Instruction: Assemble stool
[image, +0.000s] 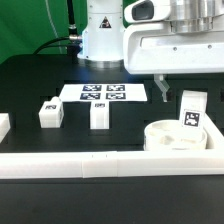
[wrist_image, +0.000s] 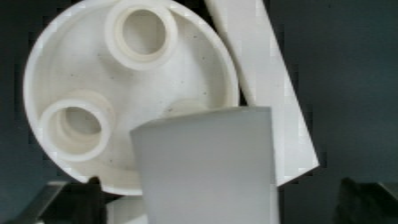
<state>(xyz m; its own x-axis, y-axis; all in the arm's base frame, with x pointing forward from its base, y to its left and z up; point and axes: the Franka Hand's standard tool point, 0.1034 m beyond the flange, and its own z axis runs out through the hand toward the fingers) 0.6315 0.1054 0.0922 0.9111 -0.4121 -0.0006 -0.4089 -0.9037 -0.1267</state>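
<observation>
The round white seat (image: 168, 137) lies flat at the exterior view's right, close to the front rail. One white leg (image: 192, 108) with a tag stands upright on its far right part; I cannot tell whether it sits in a socket. My gripper (image: 187, 88) hangs over this leg, open, with one dark finger (image: 160, 85) well clear of it. In the wrist view the leg (wrist_image: 210, 160) fills the space between my gripper's (wrist_image: 214, 205) spread fingers (wrist_image: 80, 195), with the seat (wrist_image: 107, 80) and two sockets behind. Two more legs (image: 50, 112) (image: 98, 114) lie on the table.
The marker board (image: 103, 93) lies at the back middle. A long white rail (image: 90, 163) runs along the front, and it also shows beside the seat in the wrist view (wrist_image: 258, 60). Another white rail end (image: 3, 126) sits at the exterior view's left edge.
</observation>
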